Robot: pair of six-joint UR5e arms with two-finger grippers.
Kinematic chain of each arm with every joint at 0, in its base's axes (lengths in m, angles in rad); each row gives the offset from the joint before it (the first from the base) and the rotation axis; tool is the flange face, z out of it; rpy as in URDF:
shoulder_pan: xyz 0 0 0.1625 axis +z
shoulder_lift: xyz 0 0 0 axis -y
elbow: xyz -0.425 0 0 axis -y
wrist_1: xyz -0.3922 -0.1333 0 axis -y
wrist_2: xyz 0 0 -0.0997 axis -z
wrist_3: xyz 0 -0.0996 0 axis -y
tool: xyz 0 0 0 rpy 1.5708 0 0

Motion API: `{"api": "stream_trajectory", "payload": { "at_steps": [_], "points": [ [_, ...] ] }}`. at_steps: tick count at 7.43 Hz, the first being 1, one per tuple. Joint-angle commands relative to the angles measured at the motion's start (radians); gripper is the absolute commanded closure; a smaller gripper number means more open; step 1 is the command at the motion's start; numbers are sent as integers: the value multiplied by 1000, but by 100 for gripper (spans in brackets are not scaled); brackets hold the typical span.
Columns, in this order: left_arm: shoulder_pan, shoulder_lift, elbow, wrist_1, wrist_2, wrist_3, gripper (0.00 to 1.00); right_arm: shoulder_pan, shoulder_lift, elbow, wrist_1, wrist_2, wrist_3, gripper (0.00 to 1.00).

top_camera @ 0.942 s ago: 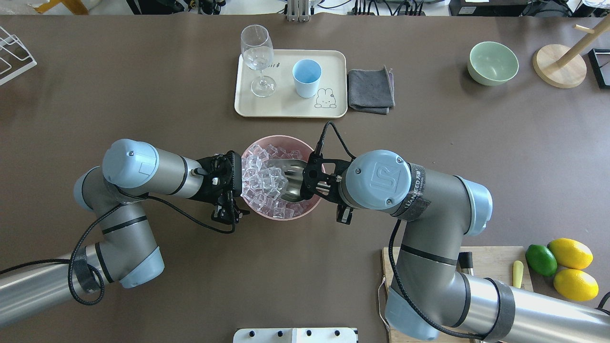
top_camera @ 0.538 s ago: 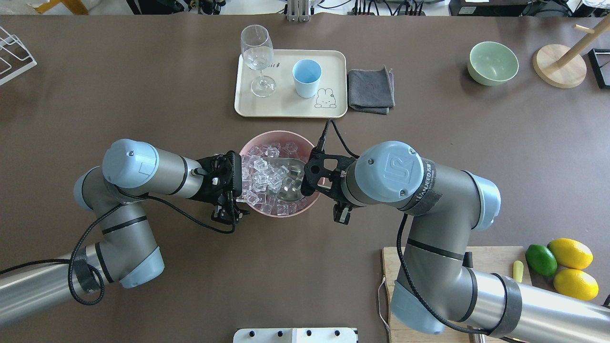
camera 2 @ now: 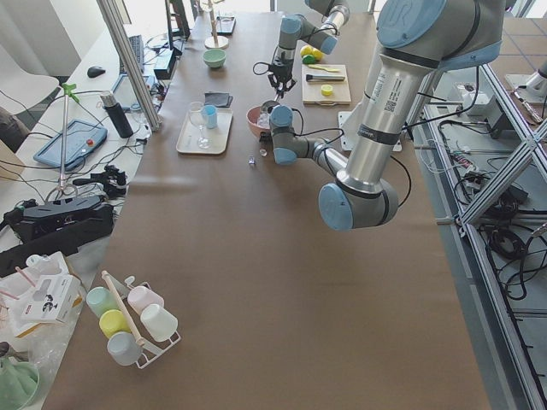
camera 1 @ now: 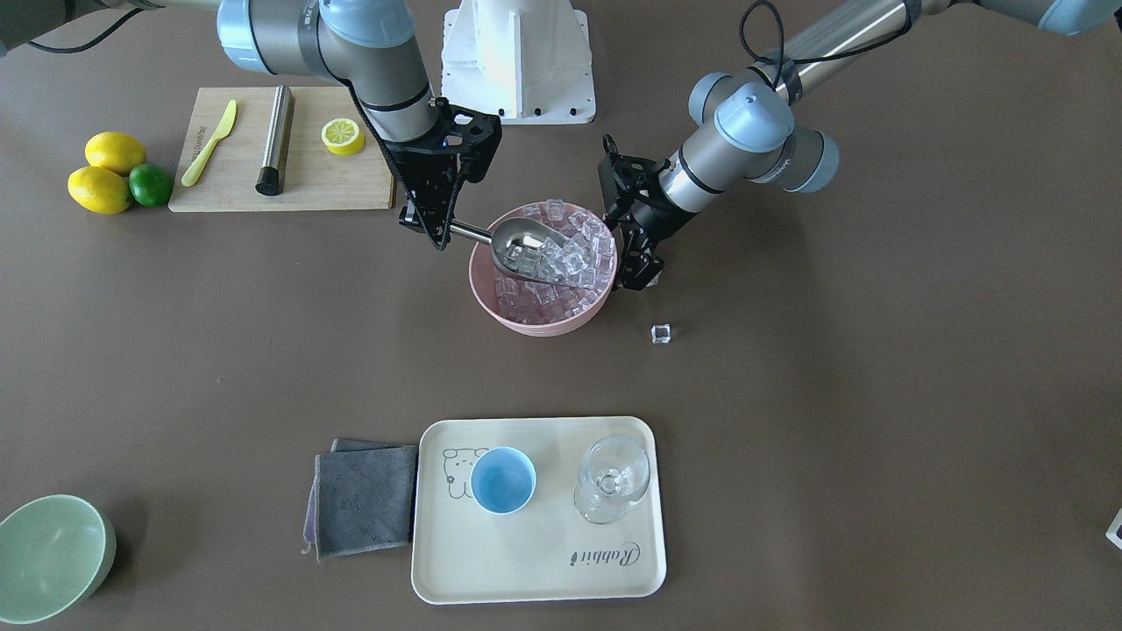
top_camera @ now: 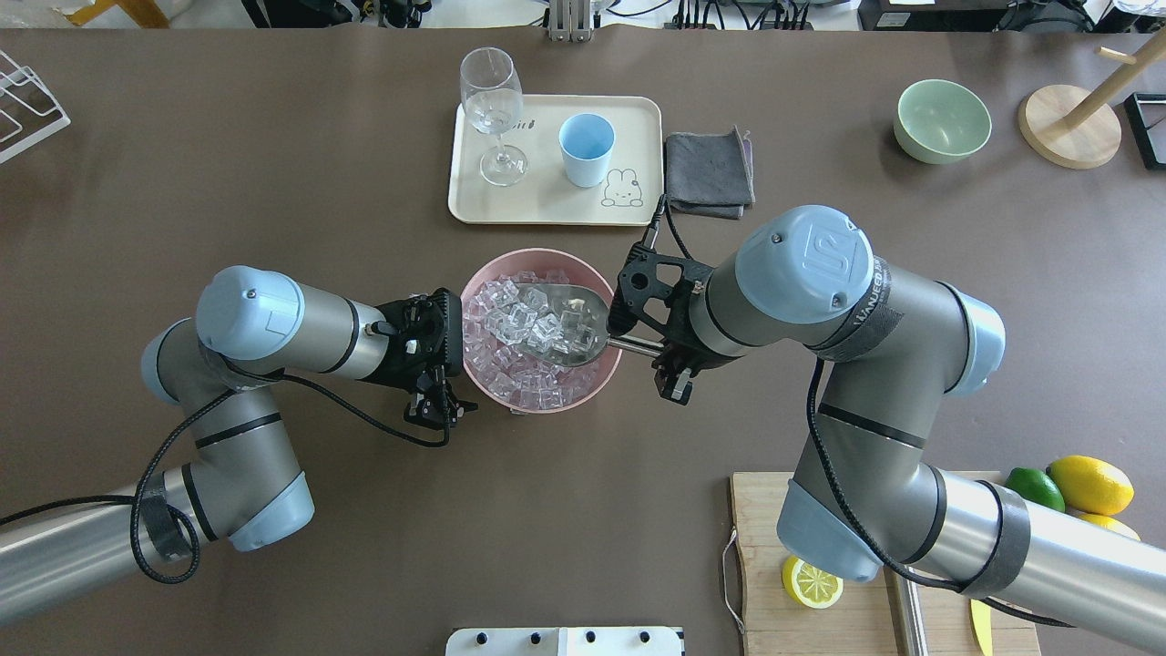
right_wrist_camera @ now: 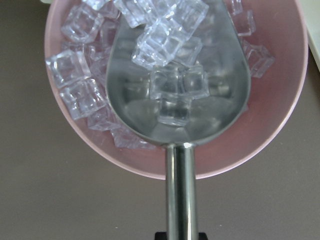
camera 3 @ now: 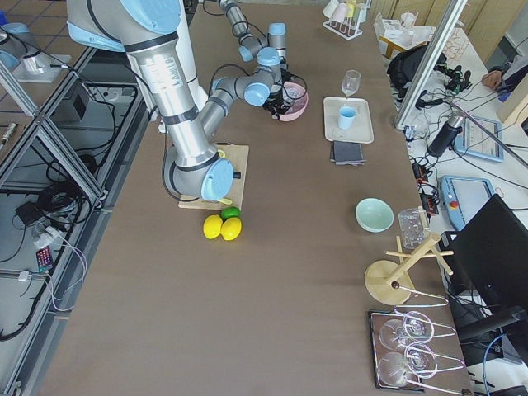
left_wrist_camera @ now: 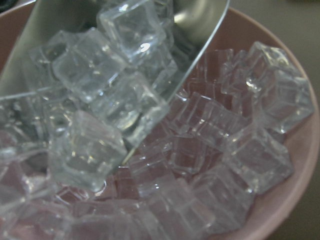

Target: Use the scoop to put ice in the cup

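Right gripper (top_camera: 640, 345) clamps our one shiny steel scoop (right_wrist_camera: 222, 90), full of clear ice cubes (right_wrist_camera: 165, 37); left gripper (top_camera: 454, 351) at one pink bowl (right_wrist_camera: 272, 130)'s rim, we can't tell its opening.

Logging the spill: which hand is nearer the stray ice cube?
Left. The stray ice cube lies near the left hand at the pink bowl rim; the right hand holds the scoop across the bowl.

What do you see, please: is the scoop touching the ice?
Touching. The right wrist view shows several cubes of ice lying inside the scoop, on its metal.
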Motion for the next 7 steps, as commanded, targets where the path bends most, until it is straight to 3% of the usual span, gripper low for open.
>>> {"api": "stream_trajectory", "payload": {
  "at_steps": [1,4,7],
  "points": [
    [-3,2,-3,0,-2,0,1,26,-13,2,39,54,33,100],
    [-20,52,-6,-63,-9,3,1,118,-16,3,11,193,55,100],
    [-55,64,-6,-61,-55,3,1,184,-46,46,-64,206,69,100]
  ]
}}
